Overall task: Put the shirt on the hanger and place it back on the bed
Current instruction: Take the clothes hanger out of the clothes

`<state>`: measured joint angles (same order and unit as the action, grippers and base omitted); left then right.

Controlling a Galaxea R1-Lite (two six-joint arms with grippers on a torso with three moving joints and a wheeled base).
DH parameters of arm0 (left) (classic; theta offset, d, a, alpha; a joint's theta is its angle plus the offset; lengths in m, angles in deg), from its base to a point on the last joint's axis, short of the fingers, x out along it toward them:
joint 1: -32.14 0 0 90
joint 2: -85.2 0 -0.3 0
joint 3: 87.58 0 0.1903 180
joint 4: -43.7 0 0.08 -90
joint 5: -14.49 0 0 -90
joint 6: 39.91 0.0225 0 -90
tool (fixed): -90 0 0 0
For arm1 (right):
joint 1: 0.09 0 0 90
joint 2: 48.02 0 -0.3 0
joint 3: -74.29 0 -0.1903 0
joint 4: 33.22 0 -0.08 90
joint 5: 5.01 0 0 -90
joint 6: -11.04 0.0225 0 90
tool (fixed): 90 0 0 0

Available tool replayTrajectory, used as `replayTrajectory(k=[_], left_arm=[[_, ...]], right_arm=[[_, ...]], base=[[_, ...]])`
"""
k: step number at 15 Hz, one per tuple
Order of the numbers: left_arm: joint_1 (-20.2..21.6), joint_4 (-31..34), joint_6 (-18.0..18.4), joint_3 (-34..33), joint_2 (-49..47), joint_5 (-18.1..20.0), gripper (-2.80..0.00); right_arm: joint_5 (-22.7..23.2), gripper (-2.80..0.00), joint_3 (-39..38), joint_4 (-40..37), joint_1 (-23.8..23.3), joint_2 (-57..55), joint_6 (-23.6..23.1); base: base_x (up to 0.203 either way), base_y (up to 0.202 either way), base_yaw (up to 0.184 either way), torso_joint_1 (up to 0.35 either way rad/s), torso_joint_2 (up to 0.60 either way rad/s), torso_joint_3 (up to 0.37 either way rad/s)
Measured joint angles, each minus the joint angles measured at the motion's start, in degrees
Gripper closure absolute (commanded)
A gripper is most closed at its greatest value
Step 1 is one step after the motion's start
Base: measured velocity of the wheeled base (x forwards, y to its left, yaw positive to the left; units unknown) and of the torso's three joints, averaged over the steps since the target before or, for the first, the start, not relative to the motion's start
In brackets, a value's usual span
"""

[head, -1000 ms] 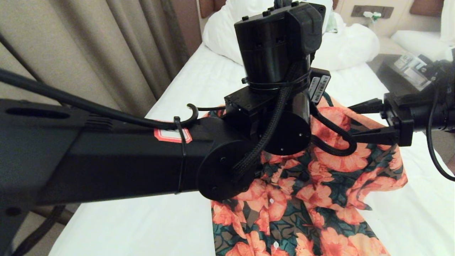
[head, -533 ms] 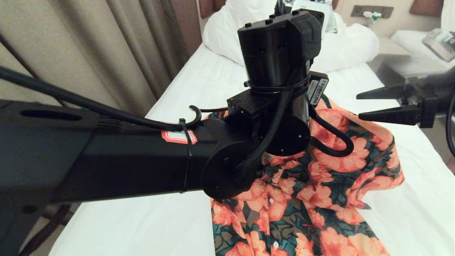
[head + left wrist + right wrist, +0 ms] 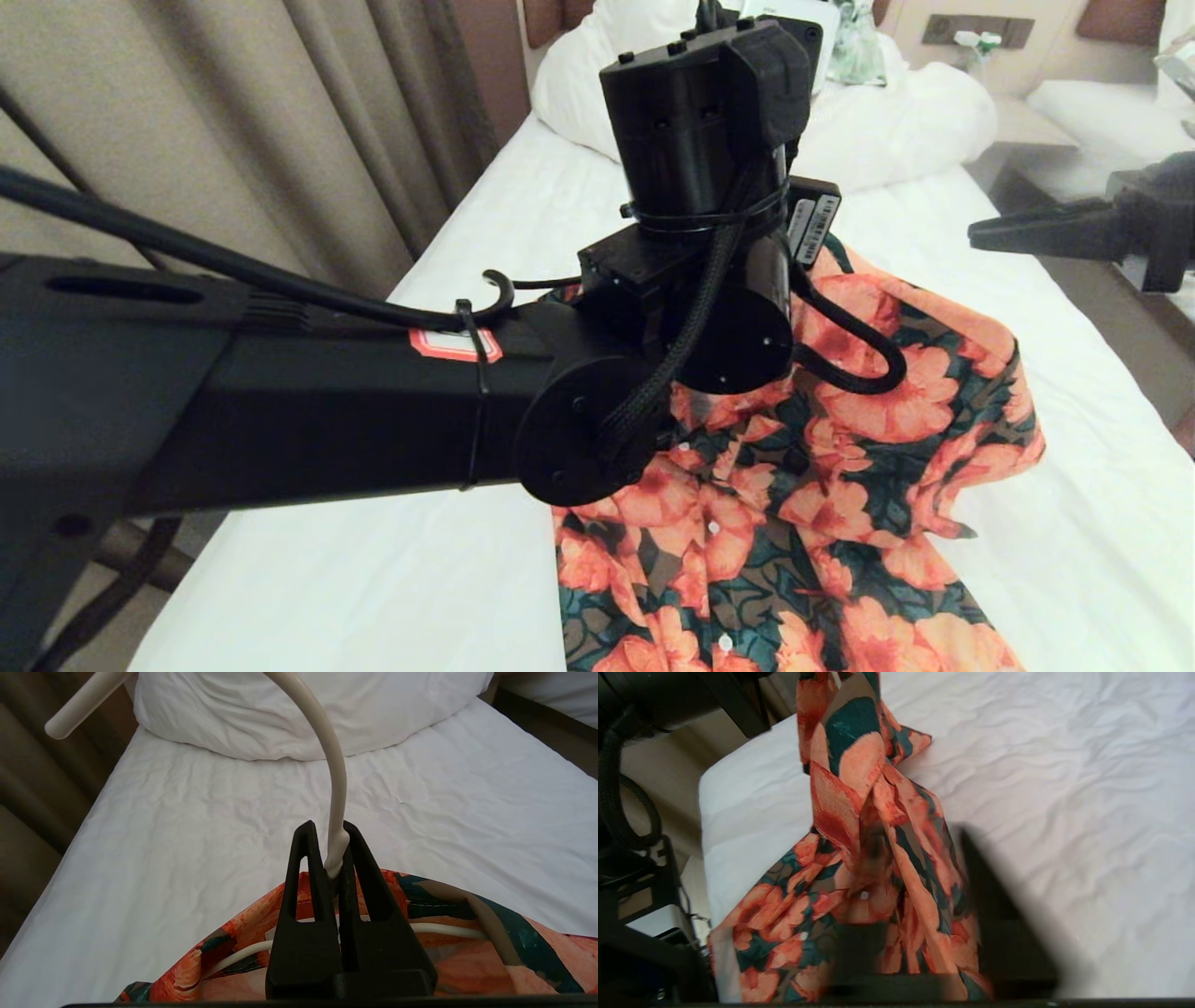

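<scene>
The flowered shirt point(image 3: 822, 485) hangs from the cream-white hanger point(image 3: 334, 765), its lower part lying on the bed point(image 3: 373, 579). My left gripper point(image 3: 329, 833) is shut on the hanger's neck just under the hook, with the bed's sheet point(image 3: 187, 835) beyond it. The hanger's wire arms run inside the shirt's collar point(image 3: 448, 928). In the head view my left wrist hides this grip. My right gripper point(image 3: 1027, 233) hovers to the right of the shirt, clear of the cloth, above the bed's right side. Its wrist view looks across at the draped shirt point(image 3: 859, 788).
Beige curtains point(image 3: 280, 140) hang close along the bed's left side. A white pillow and duvet point(image 3: 896, 112) lie at the head, with a green-and-white garment point(image 3: 854, 56) behind. A dark gap and nightstand point(image 3: 1027, 168) separate a second bed point(image 3: 1092, 103) at the right.
My right gripper has drawn back from the shirt's shoulder, moving right and upward. The left arm with the hanger and shirt has shifted slightly left.
</scene>
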<state>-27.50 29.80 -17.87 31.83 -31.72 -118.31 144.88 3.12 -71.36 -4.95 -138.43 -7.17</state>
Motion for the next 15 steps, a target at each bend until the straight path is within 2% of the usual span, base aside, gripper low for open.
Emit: replayTrajectory(k=[3,5,15], left_arm=[[0.2,0.0,0.0,-0.1,0.1,0.0,0.0],[0.3,0.0,0.0,-0.2,0.1,0.0,0.0],[0.5,0.2,0.1,0.4,0.4,0.2,0.0]], right_arm=[[-0.1,0.0,-0.8,1.2,-1.0,0.1,0.3],[-0.1,0.0,-0.9,1.2,-1.6,0.1,0.4],[-0.1,0.0,-1.2,3.8,-2.9,0.2,0.9]], base=[[0.0,0.0,0.0,0.0,0.0,0.0],[0.0,0.0,0.0,0.052,-0.27,-0.206],[0.0,0.0,0.0,0.127,-0.48,-0.355]])
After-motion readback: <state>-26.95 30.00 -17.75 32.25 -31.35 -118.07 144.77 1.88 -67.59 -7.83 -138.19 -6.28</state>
